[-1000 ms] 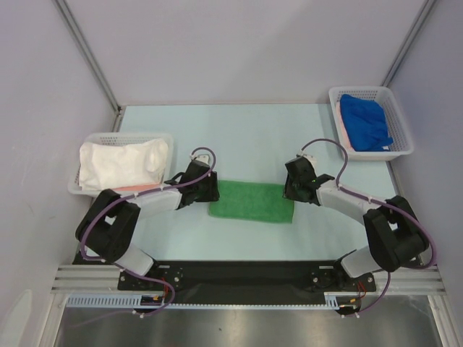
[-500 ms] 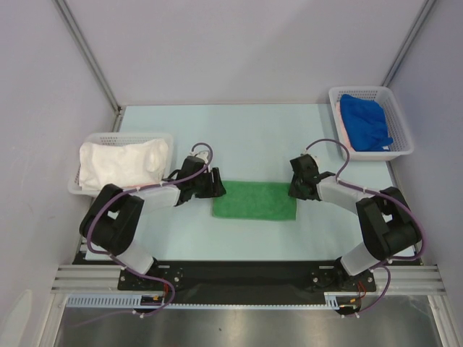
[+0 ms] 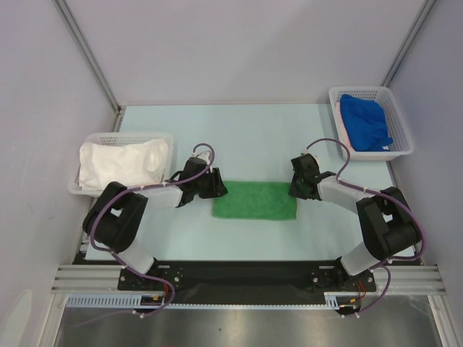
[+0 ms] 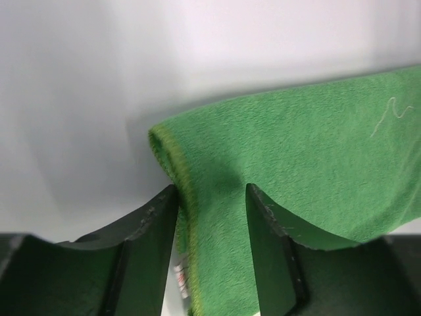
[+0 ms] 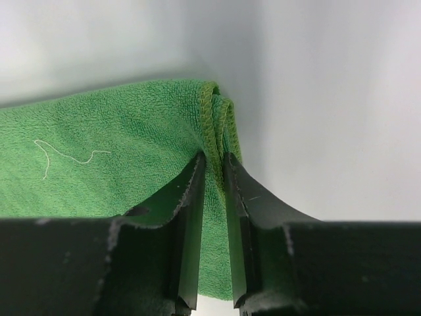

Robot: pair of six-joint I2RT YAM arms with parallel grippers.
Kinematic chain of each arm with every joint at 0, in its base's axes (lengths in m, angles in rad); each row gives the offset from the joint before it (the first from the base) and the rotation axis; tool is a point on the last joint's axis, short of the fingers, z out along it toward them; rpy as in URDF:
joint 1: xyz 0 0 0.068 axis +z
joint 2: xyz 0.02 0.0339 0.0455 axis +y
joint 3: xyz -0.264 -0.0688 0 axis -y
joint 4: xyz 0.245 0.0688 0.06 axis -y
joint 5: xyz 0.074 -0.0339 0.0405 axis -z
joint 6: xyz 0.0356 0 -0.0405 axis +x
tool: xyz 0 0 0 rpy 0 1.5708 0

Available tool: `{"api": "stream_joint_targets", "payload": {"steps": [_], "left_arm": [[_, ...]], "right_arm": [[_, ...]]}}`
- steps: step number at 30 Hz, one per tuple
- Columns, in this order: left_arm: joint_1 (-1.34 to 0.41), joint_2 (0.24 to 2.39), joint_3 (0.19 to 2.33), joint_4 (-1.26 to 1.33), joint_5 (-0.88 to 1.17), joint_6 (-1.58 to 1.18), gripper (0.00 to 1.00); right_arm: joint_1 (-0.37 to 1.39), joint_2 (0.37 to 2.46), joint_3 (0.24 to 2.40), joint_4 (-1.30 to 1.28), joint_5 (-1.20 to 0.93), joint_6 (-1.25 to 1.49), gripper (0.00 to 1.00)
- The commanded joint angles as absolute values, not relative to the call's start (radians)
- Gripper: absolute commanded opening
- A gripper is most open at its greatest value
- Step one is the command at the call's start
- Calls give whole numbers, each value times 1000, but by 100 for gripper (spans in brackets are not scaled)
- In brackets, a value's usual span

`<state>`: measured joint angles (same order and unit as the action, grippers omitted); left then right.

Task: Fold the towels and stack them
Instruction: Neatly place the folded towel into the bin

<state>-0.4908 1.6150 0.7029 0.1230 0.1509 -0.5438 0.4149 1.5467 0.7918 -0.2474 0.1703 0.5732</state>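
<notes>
Now we see the right gripper (image 5: 214, 171) with its fingers (image 5: 187, 217) pinched shut on the doubled right hem of the green towel (image 3: 255, 201), where a second ago they stood apart; the left arm has also shifted slightly to the right. The left gripper (image 4: 210, 197) straddles the left hem with its fingers apart, not clamping it. We judge that the next fold needs that left grasp first. The towel lies as a flat folded strip on the tabletop (image 3: 246, 137) between the grippers, plush terry with a stitched yellowish border (a loose pale thread lies on top). The white towel (image 3: 119, 163) sits heaped in the left basket (image 3: 126, 136) of perforated plastic; the blue towel (image 3: 364, 121) is bunched in the far-right basket (image 3: 401, 119).
</notes>
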Motion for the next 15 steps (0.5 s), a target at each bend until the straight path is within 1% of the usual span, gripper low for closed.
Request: {"api": "stream_joint_targets", "payload": {"steps": [1, 5, 6, 7, 8, 10, 11, 12, 13, 14, 15], "left_arm": [[-534, 1710, 686, 12, 127, -571, 51], [-564, 1749, 703, 14, 118, -591, 49], [-569, 1753, 709, 14, 118, -592, 44], [-572, 1758, 712, 12, 111, -598, 41], [-574, 1756, 713, 11, 103, -598, 32], [-575, 1749, 727, -20, 81, -592, 23], [-575, 1743, 735, -32, 57, -588, 9], [-575, 1741, 759, -67, 45, -580, 5], [-575, 1738, 773, -86, 29, -562, 0], [-575, 1733, 791, -110, -6, -552, 0], [-577, 1729, 833, -167, -56, -540, 0]], "right_arm": [[407, 1536, 798, -203, 178, 557, 23], [405, 1534, 801, -201, 169, 552, 23], [405, 1535, 801, -198, 167, 554, 23], [405, 1532, 802, -198, 166, 551, 24], [405, 1531, 804, -198, 166, 551, 26], [405, 1526, 808, -201, 158, 546, 29], [405, 1517, 808, -201, 155, 545, 35], [406, 1513, 808, -201, 152, 542, 40], [405, 1506, 811, -204, 152, 540, 45], [405, 1497, 815, -212, 150, 541, 56], [405, 1479, 819, -216, 150, 537, 61]]}}
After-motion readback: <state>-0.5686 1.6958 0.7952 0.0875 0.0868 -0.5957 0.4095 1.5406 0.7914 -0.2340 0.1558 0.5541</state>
